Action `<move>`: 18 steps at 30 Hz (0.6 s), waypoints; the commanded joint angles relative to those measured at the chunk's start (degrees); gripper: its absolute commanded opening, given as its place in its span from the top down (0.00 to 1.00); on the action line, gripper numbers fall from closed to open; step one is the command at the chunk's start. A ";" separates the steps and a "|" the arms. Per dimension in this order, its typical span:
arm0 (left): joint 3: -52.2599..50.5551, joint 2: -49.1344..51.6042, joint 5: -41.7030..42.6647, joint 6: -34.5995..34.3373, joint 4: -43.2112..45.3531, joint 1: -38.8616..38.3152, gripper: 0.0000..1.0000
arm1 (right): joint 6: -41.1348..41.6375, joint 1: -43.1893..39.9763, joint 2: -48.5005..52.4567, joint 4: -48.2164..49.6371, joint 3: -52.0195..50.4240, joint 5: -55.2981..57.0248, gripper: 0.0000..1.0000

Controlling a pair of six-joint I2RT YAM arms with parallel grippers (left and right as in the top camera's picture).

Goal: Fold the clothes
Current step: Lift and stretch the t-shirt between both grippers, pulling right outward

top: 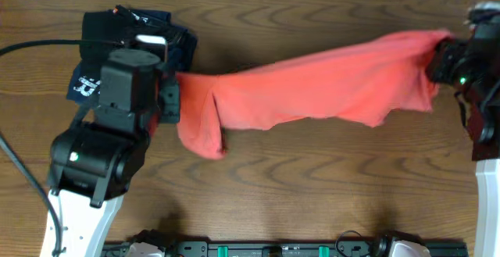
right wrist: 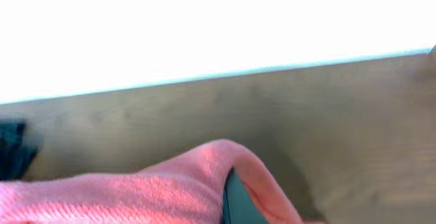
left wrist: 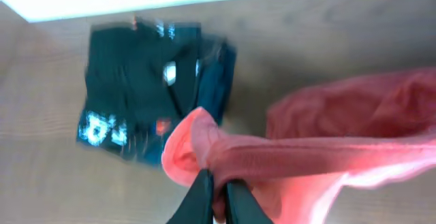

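Note:
The coral-red T-shirt (top: 312, 89) hangs stretched across the table between my two grippers, bunched into a long band with a fold drooping at its left end. My left gripper (top: 173, 93) is shut on the shirt's left end; in the left wrist view its fingers (left wrist: 216, 183) pinch a gathered edge of the shirt (left wrist: 306, 156). My right gripper (top: 444, 58) is shut on the right end; in the right wrist view the shirt (right wrist: 170, 183) drapes over one finger (right wrist: 235, 203). Lettering, logo and tag are hidden.
A folded navy garment with white lettering (top: 117, 54) lies at the back left under and behind my left arm, also in the left wrist view (left wrist: 143, 88). The wooden table (top: 312, 187) has its far edge close behind both grippers.

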 commanded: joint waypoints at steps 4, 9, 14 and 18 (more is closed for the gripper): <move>0.33 -5.31 -0.70 2.93 3.17 0.42 0.94 | 3.21 -2.78 -2.25 0.52 0.37 2.23 0.99; 0.31 -8.59 0.61 2.93 1.14 0.42 0.94 | 3.54 -3.06 -3.10 -5.03 0.37 2.23 0.99; 0.31 -11.91 3.74 2.91 -5.16 0.42 0.94 | 4.42 -3.08 -6.69 -9.57 0.37 2.27 0.99; 0.33 -14.95 3.82 2.91 -8.74 0.42 0.94 | 7.69 -3.13 -12.33 -9.70 0.52 2.71 0.99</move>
